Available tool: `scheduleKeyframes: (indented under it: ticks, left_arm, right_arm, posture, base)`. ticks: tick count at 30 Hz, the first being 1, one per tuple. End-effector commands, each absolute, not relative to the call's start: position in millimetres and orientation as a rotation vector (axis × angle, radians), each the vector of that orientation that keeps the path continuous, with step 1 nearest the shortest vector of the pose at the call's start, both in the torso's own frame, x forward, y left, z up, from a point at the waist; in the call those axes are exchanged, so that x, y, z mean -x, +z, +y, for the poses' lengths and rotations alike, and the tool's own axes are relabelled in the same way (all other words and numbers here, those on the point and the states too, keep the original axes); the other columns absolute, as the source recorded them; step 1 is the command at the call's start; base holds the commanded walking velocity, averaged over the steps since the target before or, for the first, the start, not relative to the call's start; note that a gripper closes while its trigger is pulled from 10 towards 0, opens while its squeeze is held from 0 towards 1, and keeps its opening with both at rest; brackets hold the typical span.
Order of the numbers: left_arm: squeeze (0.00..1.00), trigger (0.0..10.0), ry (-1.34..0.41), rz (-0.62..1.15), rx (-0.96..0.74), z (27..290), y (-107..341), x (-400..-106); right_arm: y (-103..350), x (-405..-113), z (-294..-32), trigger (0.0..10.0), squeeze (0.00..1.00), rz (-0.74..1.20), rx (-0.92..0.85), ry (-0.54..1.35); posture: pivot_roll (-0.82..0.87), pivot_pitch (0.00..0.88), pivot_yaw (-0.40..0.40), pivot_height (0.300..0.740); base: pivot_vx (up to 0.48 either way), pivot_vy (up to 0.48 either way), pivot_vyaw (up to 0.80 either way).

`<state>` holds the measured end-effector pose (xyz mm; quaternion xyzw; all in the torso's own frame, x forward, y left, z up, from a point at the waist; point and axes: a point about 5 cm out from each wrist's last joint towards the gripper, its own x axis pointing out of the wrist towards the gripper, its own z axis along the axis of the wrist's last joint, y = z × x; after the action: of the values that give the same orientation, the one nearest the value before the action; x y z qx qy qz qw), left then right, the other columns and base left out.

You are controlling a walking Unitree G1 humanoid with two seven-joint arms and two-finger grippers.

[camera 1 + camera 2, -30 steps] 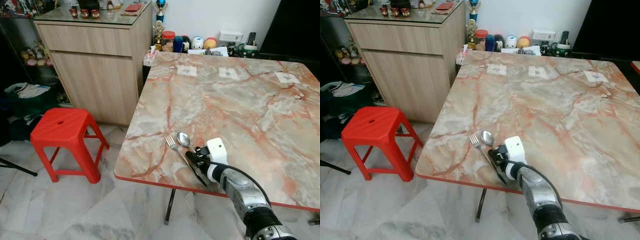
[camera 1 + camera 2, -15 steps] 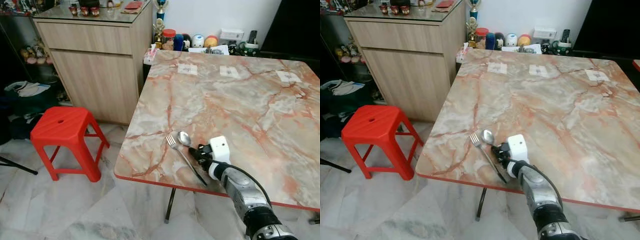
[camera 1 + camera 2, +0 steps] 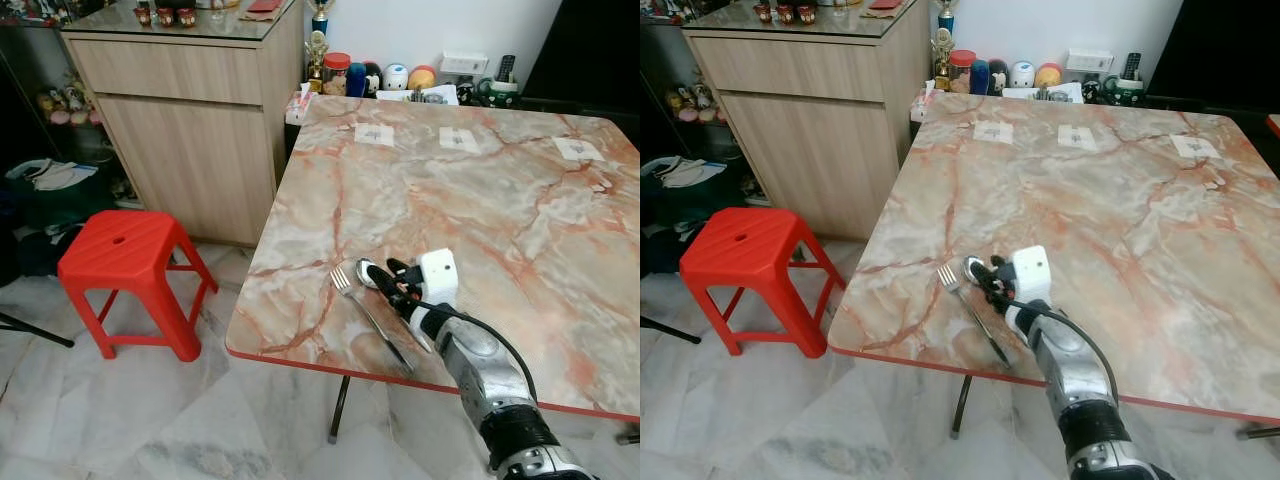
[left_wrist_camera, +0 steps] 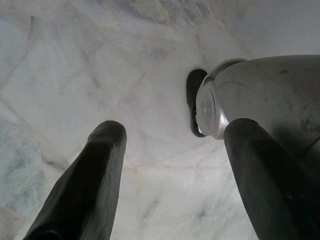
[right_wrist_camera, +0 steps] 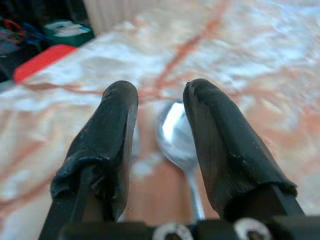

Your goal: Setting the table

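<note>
Spoon [image 3: 367, 271] and fork [image 3: 343, 281] lying side by side near the worktop's [image 3: 480, 200] near-left edge, fork on the left, handles running toward the near edge. Right gripper [image 5: 159, 131] low over the spoon, fingers [image 5: 114, 131] parted narrowly and astride the bowl, empty. Left gripper [image 4: 172, 145] hanging idle over the marble floor [image 4: 75, 65], fingers spread wide, holding nothing. Red stool [image 3: 125, 260] well apart on the left. For a clean pick: better to slide back from the bowl to the slim neck or handle, press the fingertips flat to the marble, close slowly, keep clear of the fork, lift level.
</note>
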<state>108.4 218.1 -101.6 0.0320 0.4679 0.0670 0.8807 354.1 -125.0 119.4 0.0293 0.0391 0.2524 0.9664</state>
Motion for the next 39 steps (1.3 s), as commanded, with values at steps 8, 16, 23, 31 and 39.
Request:
scheduleKeyframes:
  ticks: [8,16,23,31,39]
  left_arm:
    - [0.0,10.0,0.13,1.013,-0.061,216,-105,-99]
    - [0.0,10.0,0.131,1.013,-0.06,216,-105,-99]
    - [0.0,10.0,0.13,1.013,-0.059,216,-105,-100]
    - [0.0,10.0,0.133,1.014,-0.054,215,-105,-99]
    - [0.0,10.0,0.137,1.015,-0.054,215,-105,-99]
  right_arm:
    - [106,-347,-110,10.0,0.0,0.182,-0.007,0.584]
    - [100,-341,-108,10.0,0.0,0.232,0.01,0.588]
    - [100,-325,-98,10.0,0.0,0.241,-0.012,0.617]
    - [99,-323,-97,10.0,0.0,0.255,-0.01,0.605]
    - [103,-323,-99,10.0,0.0,0.253,-0.014,0.572]
  posture:
    - [0.08,0.113,-0.033,0.74]
    - [0.07,0.113,-0.035,0.74]
    - [0.07,0.119,-0.036,0.74]
    - [0.07,0.128,-0.045,0.74]
    - [0.08,0.131,-0.045,0.74]
  base:
    - [0.0,0.0,0.0]
    - [0.0,0.0,0.0]
    - [0.0,0.0,0.0]
    - [0.0,0.0,0.0]
    - [0.0,0.0,0.0]
